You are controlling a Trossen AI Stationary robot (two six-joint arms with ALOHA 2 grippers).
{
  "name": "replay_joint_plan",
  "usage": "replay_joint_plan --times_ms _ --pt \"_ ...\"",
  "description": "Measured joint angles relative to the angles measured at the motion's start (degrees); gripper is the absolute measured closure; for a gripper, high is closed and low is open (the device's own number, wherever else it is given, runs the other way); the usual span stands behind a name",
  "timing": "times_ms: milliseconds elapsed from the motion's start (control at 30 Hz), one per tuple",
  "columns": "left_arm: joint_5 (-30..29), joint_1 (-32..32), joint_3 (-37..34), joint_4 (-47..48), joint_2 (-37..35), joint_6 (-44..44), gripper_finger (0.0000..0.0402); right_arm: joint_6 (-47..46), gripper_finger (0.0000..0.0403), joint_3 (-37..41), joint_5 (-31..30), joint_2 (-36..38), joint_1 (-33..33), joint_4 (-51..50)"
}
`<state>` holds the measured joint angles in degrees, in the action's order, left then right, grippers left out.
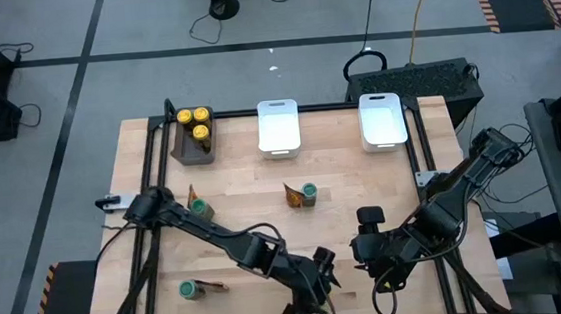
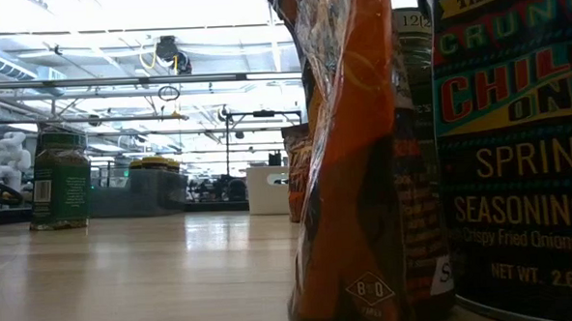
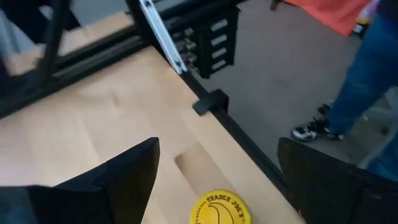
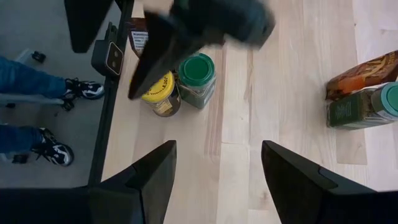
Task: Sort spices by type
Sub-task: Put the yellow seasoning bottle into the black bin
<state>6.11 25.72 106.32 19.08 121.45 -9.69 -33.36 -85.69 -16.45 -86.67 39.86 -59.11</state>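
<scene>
From above, the left gripper (image 1: pixel 311 293) hangs at the table's (image 1: pixel 254 199) near edge, the right gripper (image 1: pixel 372 260) just beside it. In the left wrist view, spread fingers (image 3: pixel 127 174) frame a yellow-lidded jar (image 3: pixel 221 207) — nothing gripped. The right wrist view shows that jar (image 4: pixel 160 93) touching a green-lidded jar (image 4: pixel 197 79) beyond its own parted, empty fingers (image 4: pixel 155 171) — a packet (image 4: pixel 367 73) lies well apart.

You can read "TRADER JOE'S" around the round yellow lid (image 3: pixel 220 208) near the table's edge. The dark cylindrical tin (image 2: pixel 517 141) reads "CHILI ONI…", "SPRINK…", "SEASONING", "Crispy Fried Onions &", "NET WT. 2.64". Beside that tin, the orange plastic packet (image 2: pixel 349 158) shows "B&O".
</scene>
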Motion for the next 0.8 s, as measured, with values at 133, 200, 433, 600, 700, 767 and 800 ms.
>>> replay_joint_plan --times_ms 133,200,433,600,700,767,800 --pt "2.3 -0.7 0.8 2.3 1.4 -0.7 0.0073 -0.3 0.0184 0.0 0.0 0.0 0.0 0.0" --pt "2.1 -0.7 0.8 4.1 1.3 -3.1 0.0073 -0.2 0.0184 0.0 0.0 0.0 0.0 -0.1" --pt "-0.2 -0.6 0.9 9.1 1.3 -7.3 0.0073 -0.2 0.0184 0.0 0.0 0.0 0.0 -0.2" --pt "-3.2 -0.6 0.9 9.3 2.1 -8.8 0.0073 -0.4 0.0184 0.0 0.0 0.0 0.0 -0.2" --pt "-2.5 -0.4 0.9 8.4 3.2 -8.8 0.0073 -0.4 0.0184 0.0 0.0 0.0 -0.2 -0.2" --pt "-2.2 -0.2 0.9 8.6 4.0 -8.8 0.0073 -0.4 0.0184 0.0 0.0 0.0 -0.2 -0.1" --pt "-2.1 -0.1 0.9 8.3 4.2 -8.7 0.0073 -0.4 0.0184 0.0 0.0 0.0 -0.2 0.1"
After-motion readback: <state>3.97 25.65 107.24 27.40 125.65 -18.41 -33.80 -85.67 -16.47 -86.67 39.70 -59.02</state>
